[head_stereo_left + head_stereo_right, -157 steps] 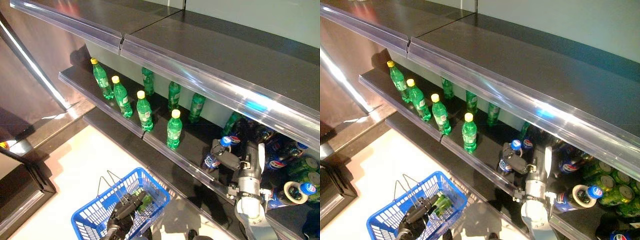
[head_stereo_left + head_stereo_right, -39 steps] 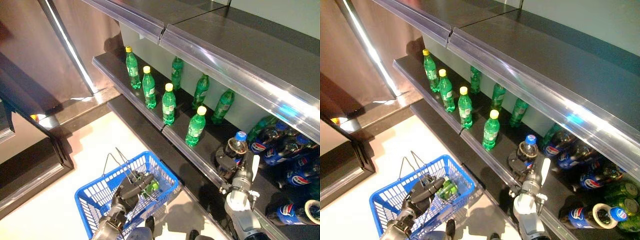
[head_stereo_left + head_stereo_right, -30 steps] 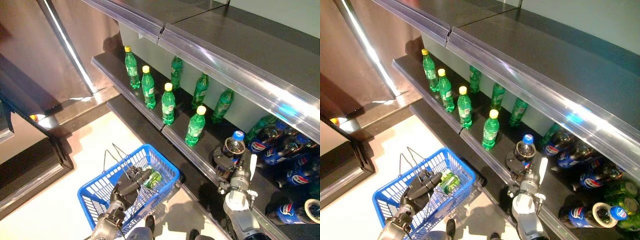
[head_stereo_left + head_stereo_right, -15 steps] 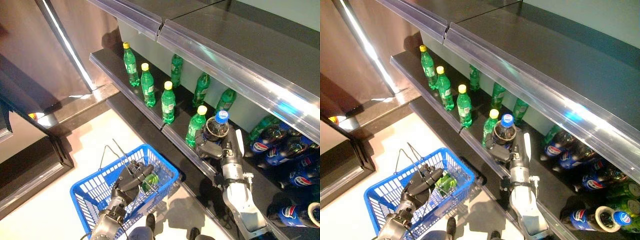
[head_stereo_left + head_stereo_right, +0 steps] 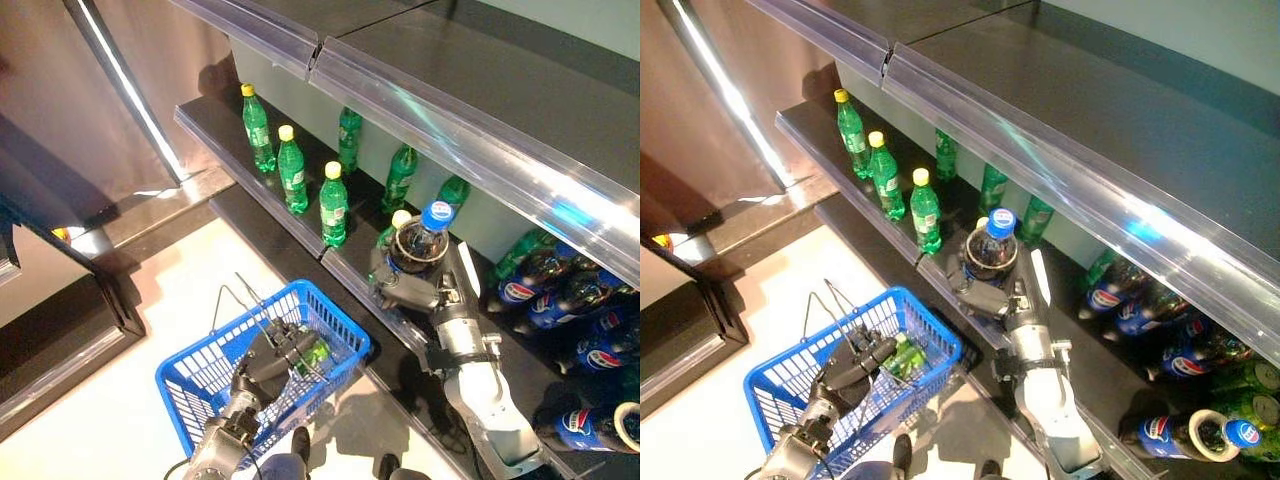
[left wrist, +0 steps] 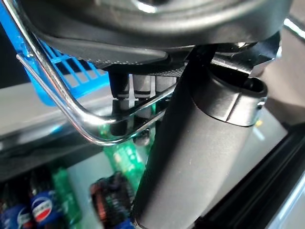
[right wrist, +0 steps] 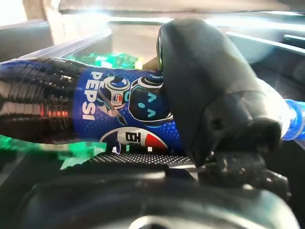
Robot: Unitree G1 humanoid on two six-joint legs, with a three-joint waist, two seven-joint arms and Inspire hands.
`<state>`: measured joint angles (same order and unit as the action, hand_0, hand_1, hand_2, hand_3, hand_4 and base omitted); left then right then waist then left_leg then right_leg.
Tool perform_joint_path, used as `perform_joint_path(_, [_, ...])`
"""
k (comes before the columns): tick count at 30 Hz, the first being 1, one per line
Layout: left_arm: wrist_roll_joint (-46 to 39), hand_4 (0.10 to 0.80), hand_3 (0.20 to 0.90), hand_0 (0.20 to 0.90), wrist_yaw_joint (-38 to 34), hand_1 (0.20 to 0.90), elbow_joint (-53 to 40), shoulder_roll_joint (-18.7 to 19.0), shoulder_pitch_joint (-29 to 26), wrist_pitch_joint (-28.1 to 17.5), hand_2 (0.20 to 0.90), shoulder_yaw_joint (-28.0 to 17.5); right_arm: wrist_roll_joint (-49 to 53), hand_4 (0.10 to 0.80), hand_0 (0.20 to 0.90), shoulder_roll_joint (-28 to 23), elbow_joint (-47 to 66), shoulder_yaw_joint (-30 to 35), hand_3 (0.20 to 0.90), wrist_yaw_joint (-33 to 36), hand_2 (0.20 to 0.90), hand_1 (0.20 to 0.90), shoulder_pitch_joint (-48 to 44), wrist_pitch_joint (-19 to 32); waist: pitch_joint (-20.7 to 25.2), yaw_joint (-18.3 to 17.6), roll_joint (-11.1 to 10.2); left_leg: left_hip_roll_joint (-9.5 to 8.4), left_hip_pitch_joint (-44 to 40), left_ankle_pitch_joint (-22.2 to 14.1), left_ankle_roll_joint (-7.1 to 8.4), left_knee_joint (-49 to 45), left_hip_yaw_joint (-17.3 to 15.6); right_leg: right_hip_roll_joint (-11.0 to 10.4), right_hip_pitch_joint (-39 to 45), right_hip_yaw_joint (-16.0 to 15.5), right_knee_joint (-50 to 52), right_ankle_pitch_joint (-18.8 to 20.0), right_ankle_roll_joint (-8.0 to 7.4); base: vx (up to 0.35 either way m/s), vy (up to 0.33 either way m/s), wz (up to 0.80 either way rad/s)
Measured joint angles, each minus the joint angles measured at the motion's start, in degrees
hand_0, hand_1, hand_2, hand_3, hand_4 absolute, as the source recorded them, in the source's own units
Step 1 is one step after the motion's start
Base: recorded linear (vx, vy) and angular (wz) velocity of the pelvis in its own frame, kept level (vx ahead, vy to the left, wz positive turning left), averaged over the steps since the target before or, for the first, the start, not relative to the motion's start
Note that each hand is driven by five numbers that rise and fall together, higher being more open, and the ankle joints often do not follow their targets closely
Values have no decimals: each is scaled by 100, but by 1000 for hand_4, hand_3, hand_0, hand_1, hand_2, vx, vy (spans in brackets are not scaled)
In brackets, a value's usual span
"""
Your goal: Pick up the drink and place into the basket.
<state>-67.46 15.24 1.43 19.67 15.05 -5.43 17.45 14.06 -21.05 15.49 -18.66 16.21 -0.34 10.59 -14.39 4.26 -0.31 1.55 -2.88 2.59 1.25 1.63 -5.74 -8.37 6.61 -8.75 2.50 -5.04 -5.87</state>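
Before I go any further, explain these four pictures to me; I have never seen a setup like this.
This is a two-armed humanoid robot at a shop shelf. Two pictures come from its head camera, looking down; the other two come from cameras on its wrists. The right robot hand grips a dark cola bottle with a blue cap, lifted off the shelf. The left robot hand is curled round the wire handles of a blue basket, which already holds a green bottle. Green bottles with yellow caps stand along the shelf, and more cola bottles lie further to the right.
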Motion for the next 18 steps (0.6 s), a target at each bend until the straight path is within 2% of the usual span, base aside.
perform_joint_path(9, [-370,100,200,300,41,300,-768,248,-246,5,300,275,33,100,300,0,10,-478,200,30,300,300,-243,-3,0,32,-1,-4,-1,1,0,10,5,-1,6,-9,-8,0,0,0,0,0])
perform_joint_path(18, [-609,100,200,300,196,300,-889,415,-416,116,300,657,191,100,300,-114,9,-694,200,221,300,300,-245,-65,0,31,0,-7,0,1,0,15,9,-1,10,-13,-18,0,0,0,0,0])
